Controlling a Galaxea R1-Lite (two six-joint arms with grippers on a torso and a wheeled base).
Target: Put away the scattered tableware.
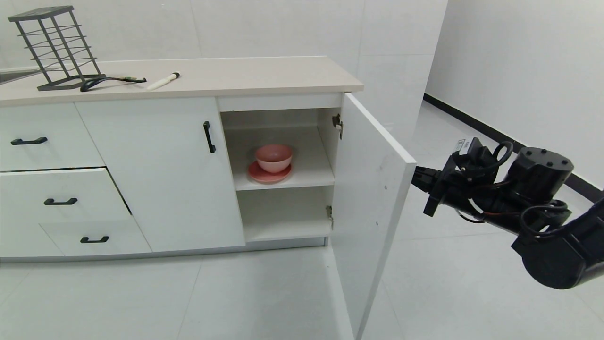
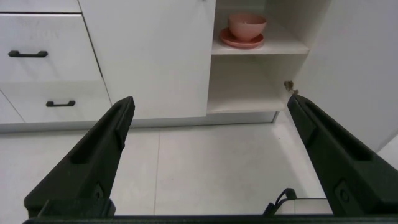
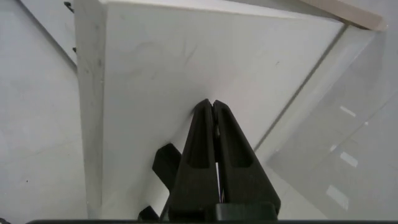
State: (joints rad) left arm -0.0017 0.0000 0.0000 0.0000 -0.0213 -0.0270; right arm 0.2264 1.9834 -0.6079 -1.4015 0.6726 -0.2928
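Note:
A pink bowl (image 1: pixel 273 157) sits on a pink plate (image 1: pixel 269 175) on the upper shelf of the open cupboard; the bowl (image 2: pixel 247 25) and plate (image 2: pixel 241 41) also appear in the left wrist view. On the countertop lie a black utensil (image 1: pixel 111 81) and a white stick-like utensil (image 1: pixel 163 80). My right gripper (image 1: pixel 417 177) is shut with nothing in it, its tips (image 3: pixel 212 106) against the outer face of the open cupboard door (image 3: pixel 186 56). My left gripper (image 2: pixel 209 99) is open and empty, held level well above the floor in front of the cupboard.
The cupboard door (image 1: pixel 368 198) stands swung out towards me. A dark wire dish rack (image 1: pixel 55 47) stands at the counter's back left. Drawers with black handles (image 1: pixel 60 201) are left of a closed door (image 1: pixel 160 174). Open floor lies in front.

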